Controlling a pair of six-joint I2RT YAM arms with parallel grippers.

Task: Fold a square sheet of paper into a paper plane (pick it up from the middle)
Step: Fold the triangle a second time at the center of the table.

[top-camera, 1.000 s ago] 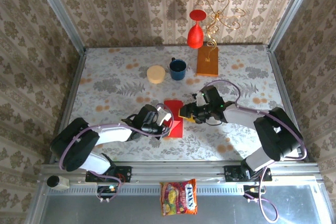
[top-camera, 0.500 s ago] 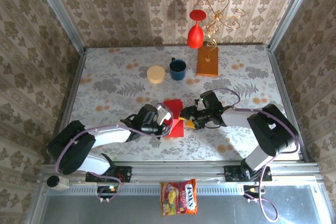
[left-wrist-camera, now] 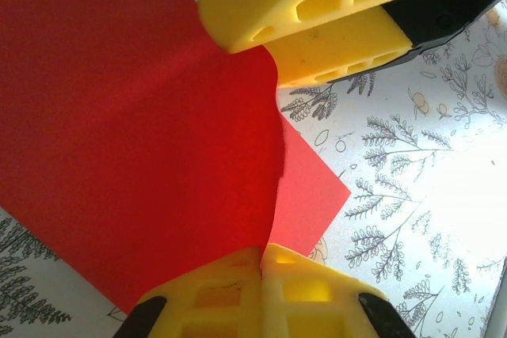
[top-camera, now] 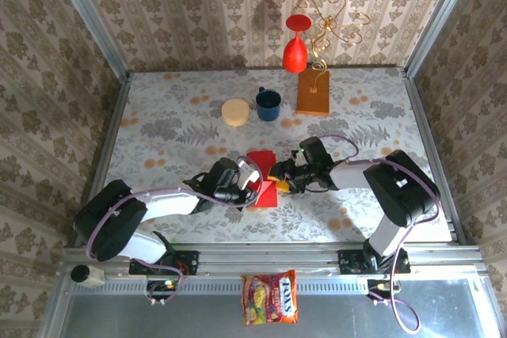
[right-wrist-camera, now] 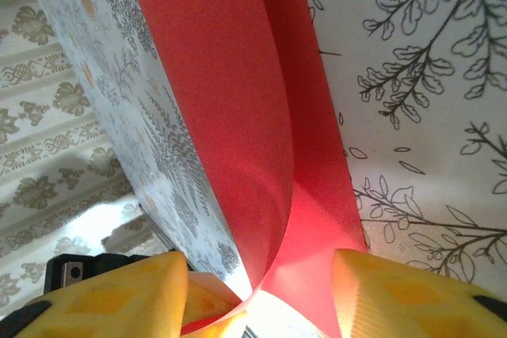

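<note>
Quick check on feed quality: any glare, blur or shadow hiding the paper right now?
Top external: even light, sharp on the red paper sheet; the red vase throws a shadow on the back wall. Left wrist: the table washes out white at right. Right wrist: blown-out glare under the sheet's curl, and the close paper looks soft.

Readable lettering stands on the shiny red-and-yellow plastic snack bag, seen from the top view. The bag lies on the grey metal sheet at the near edge, just below the rail that carries the arm bases. Sideways along the right side of the bag, bold pale capitals spell "FOX'S". The finer print and the small pictures around that word are too small to make out.
</note>
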